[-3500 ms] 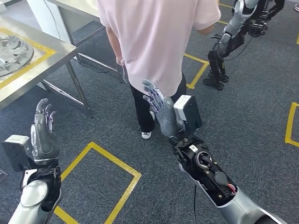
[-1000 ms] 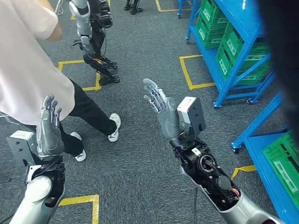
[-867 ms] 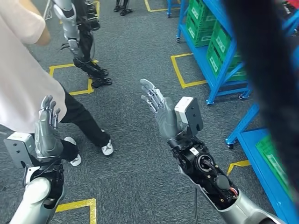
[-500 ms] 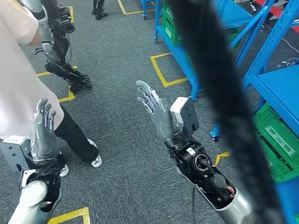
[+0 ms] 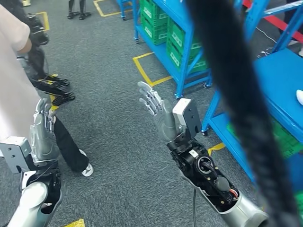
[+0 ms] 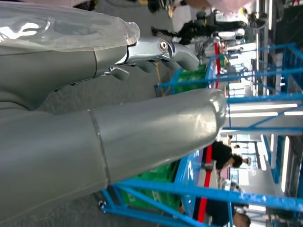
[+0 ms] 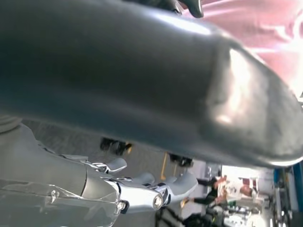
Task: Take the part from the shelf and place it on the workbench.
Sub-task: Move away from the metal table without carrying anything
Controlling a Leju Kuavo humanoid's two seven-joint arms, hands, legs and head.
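So the step here is really just getting to the shelf point(image 5: 282, 75). It's the big blue rack on the right of the head view, and its top deck is only half in frame. My read: finish squaring up to it and stop close enough that the arm reaches over the deck's front edge without stretching. I'd also wait until that thick dark blurry band point(image 5: 246, 118) is out of the sightline, since it cuts right across the shelf; can't tell what it is.

The lower tiers and the next rack along hold green crates point(image 5: 168, 28), so nothing to grab there, I'd guess. There's a person point(image 5: 14, 85) in a pale top standing right next to the left arm, so keep that arm quiet on the approach.

Both hands hold nothing. Right hand point(image 5: 159, 111) is up in front, palm open, fingers spread and pointing away. Left hand point(image 5: 42, 132) is raised too, fingers loosely apart; the left wrist view shows them extended with nothing between.

The part point(image 5: 299, 97), as far as I can judge, is the small white rounded thing at the far right edge of the top deck. It's cut off by the frame, too little showing to say its shape or how it'll grip.
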